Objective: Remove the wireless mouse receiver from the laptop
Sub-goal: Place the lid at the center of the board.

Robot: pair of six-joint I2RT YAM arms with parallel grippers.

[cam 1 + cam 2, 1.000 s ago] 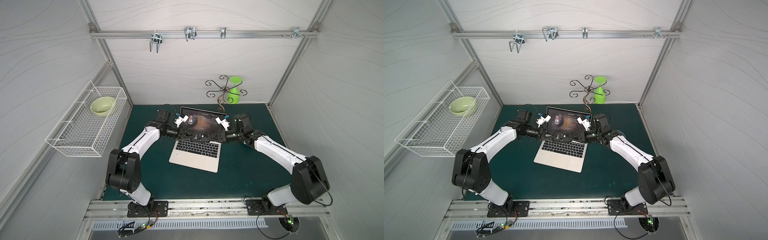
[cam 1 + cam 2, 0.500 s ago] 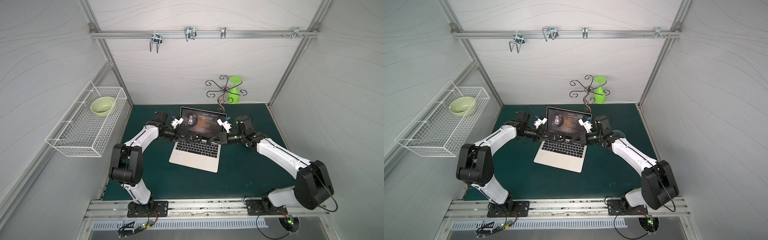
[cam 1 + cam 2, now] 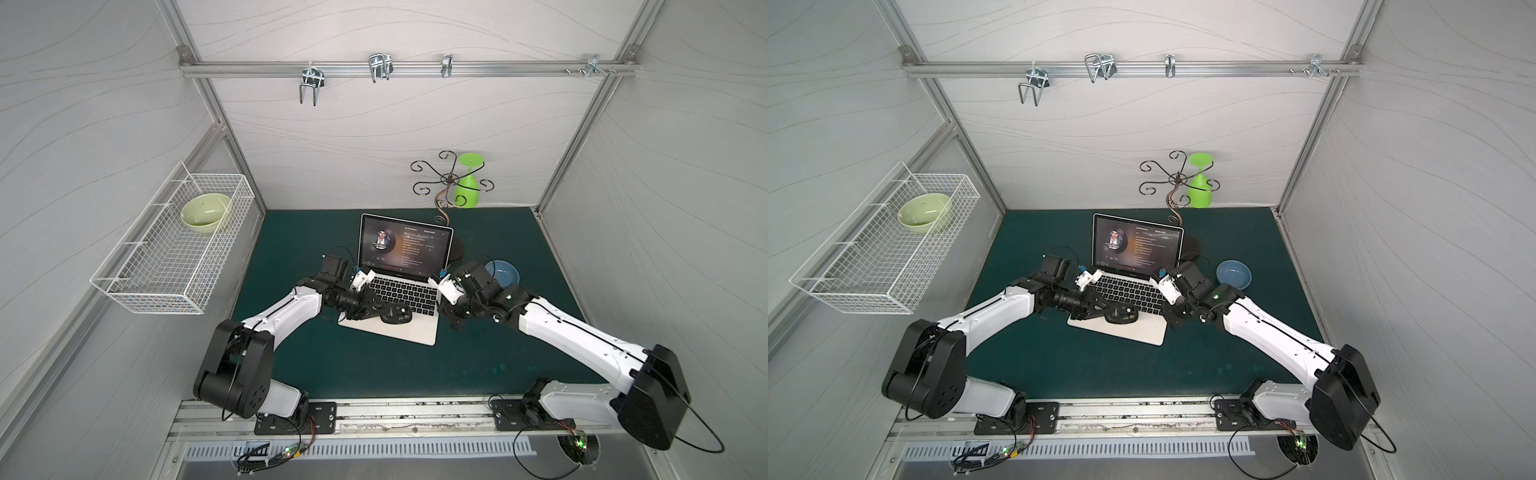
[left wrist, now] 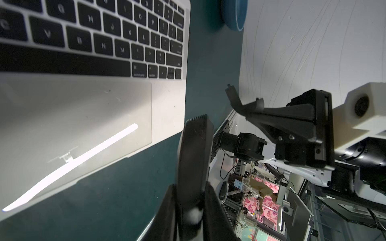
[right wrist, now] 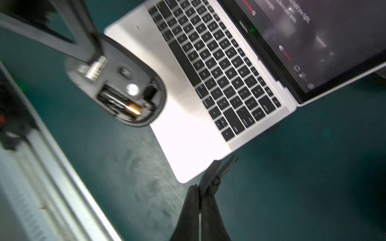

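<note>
so the left end effector [image 3: 374, 308] is pinching the black oval mouse [image 5: 117, 83] over the trackpad of the slim silver laptop [image 3: 417, 331]. The right end effector [image 5: 225, 164] is pressed together, just off the laptop's front corner. The tiny dark receiver? Can't spot it, so I'd call removal unconfirmed.

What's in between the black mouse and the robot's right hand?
Only a bare silver stretch of the laptop, near its front corner. The right wrist view shows it between the black mouse and the right gripper.

Blur hides whether the right gripper [image 5: 224, 164] pinches the wireless mouse receiver.
</note>
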